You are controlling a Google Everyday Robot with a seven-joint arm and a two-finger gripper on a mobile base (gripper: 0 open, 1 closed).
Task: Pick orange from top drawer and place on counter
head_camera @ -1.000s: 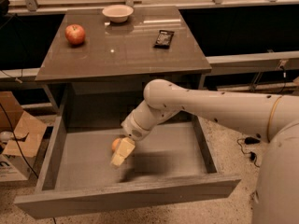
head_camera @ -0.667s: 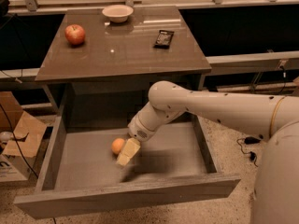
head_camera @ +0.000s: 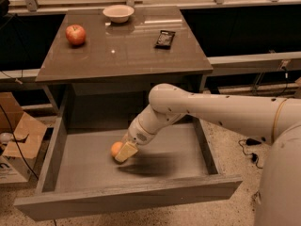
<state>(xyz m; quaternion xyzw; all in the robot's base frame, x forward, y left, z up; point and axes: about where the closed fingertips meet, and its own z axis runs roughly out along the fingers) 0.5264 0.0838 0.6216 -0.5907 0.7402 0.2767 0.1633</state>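
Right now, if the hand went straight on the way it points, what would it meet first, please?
Most likely the orange, which sits right against the tip of the hand, low in the open drawer. The drawer floor lies just beyond, though depth is hard to judge.

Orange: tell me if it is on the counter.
No, the orange lies in the open drawer beside the gripper, not on the counter.

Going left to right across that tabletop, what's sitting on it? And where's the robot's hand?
On the counter: apple → bowl → dark packet. The gripper is lower down, inside the top drawer, right next to the orange.
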